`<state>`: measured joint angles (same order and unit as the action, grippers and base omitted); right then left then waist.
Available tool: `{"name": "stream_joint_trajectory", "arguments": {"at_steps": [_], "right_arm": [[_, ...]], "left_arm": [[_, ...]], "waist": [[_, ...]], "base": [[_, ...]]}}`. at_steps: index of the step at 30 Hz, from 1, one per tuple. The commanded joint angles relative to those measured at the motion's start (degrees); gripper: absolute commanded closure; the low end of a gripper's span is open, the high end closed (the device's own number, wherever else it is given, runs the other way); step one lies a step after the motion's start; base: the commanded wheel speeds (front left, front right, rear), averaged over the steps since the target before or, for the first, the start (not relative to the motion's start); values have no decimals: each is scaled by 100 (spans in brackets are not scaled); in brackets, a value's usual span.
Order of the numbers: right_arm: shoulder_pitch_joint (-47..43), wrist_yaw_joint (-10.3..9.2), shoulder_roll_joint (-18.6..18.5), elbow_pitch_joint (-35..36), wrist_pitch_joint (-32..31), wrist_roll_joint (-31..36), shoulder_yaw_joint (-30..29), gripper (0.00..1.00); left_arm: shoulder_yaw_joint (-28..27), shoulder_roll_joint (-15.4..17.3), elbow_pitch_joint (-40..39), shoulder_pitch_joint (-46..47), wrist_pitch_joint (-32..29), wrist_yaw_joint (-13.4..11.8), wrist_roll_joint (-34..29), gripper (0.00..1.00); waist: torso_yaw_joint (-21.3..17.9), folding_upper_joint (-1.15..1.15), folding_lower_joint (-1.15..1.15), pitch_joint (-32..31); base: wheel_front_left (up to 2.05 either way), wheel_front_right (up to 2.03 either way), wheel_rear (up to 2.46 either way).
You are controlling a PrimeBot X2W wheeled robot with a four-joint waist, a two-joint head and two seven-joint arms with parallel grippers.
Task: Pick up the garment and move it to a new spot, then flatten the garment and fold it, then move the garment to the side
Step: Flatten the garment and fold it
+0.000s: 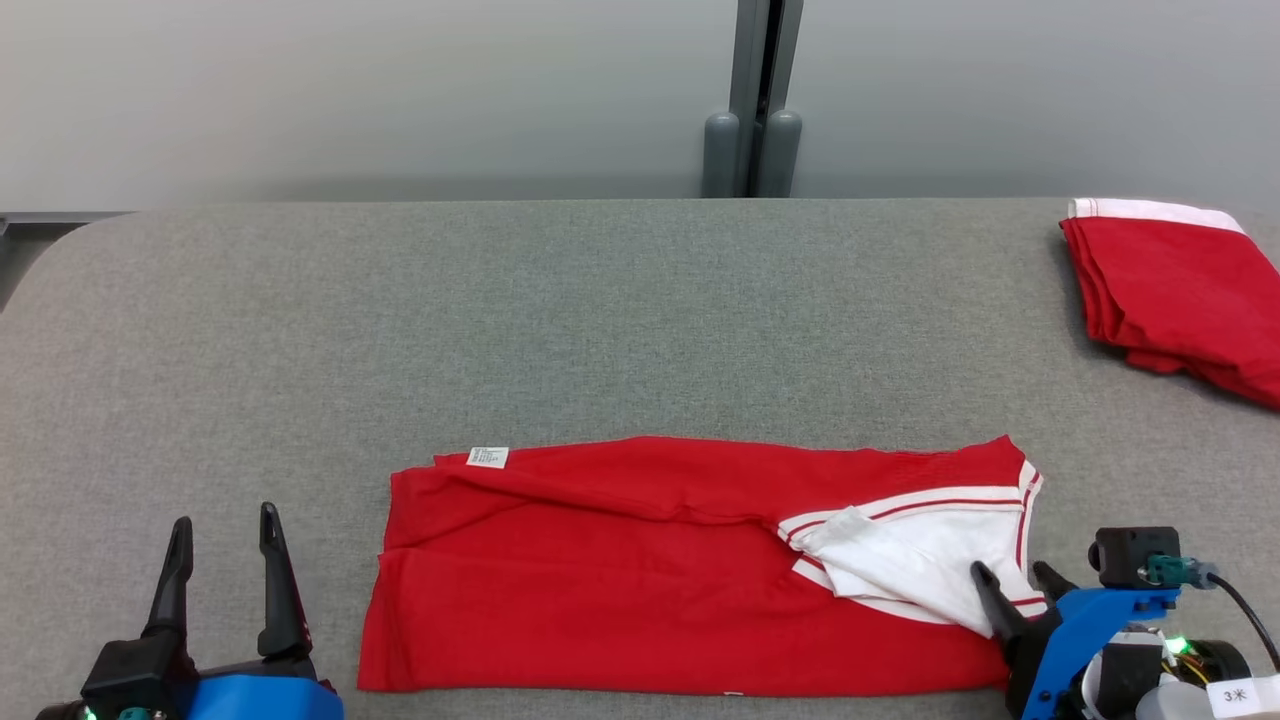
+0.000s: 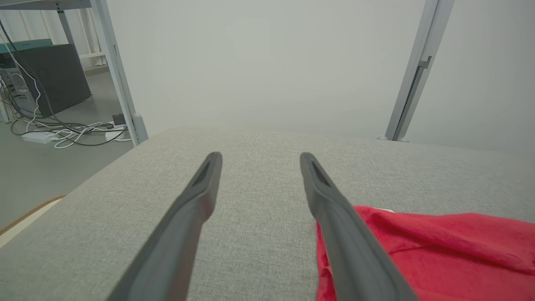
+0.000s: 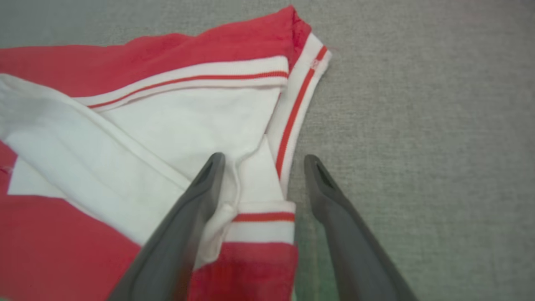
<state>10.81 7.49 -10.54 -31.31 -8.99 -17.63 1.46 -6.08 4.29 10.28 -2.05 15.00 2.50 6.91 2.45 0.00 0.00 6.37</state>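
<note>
Grey woven fabric covers the counter (image 1: 600, 300), which runs back to a pale wall (image 1: 300, 90) with a grey post (image 1: 752, 120) against it. On the near middle of the counter lies the red garment (image 1: 620, 590), folded into a long flat band running left to right. Its white inner side and red-striped white trim (image 1: 930, 497) are turned out at the right end, and a small white label (image 1: 487, 457) sits at its far left corner.

The right hand (image 1: 1012, 570) is at that right end with its fingers spread. In the right wrist view one finger lies over the white cloth and the other over bare counter, with the striped hem between them and nothing pinched. The left hand (image 1: 225, 520) stands near the garment's left edge over bare counter, fingers likewise spread and empty. Well apart, at the far right of the counter, lies a second red folded cloth (image 1: 1180, 290) with a white band.
</note>
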Motion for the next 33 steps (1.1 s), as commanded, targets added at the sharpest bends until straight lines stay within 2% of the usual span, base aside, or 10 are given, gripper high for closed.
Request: {"name": "stream_joint_trajectory", "arguments": {"at_steps": [1,7,8,9,10,14,21,28,33], "right_arm": [[92,1,25,-72,-26,-40,14,0],[139,3,119,-572,-178,-143,271,0],[150,10,156,-602,-187,-203,355,15],[153,16,192,-611,-191,-273,455,65],[165,18,214,-575,-123,-367,503,100],[243,2,32,-558,56,-525,554,100],[398,-5,-506,-601,320,-617,276,100],[290,-3,-1229,-564,76,-506,-11,100],[279,-1,-1375,-255,-153,-637,-51,100]], "left_arm": [[-33,-12,7,0,22,23,-34,0],[-158,-78,54,-6,22,58,-143,0],[-171,-87,62,-7,22,60,-148,0],[-185,-95,70,-11,23,67,-155,0],[-197,-100,70,-16,23,76,-168,0],[-227,-121,109,-18,23,91,-201,0],[-260,-134,150,-27,23,105,-253,0],[-310,-141,156,-155,23,122,-273,0],[-312,-142,150,-211,23,125,-259,0]], "waist": [[15,0,0,8],[68,0,0,32],[72,0,0,34],[71,0,0,34],[65,0,0,33],[30,0,0,33],[-18,0,0,-70],[-67,0,0,-224],[-116,0,0,-283]], "base": [[0,0,0],[0,0,0],[0,0,0],[0,0,0],[0,0,0],[0,0,0],[0,0,0],[0,0,0],[0,0,0]]}}
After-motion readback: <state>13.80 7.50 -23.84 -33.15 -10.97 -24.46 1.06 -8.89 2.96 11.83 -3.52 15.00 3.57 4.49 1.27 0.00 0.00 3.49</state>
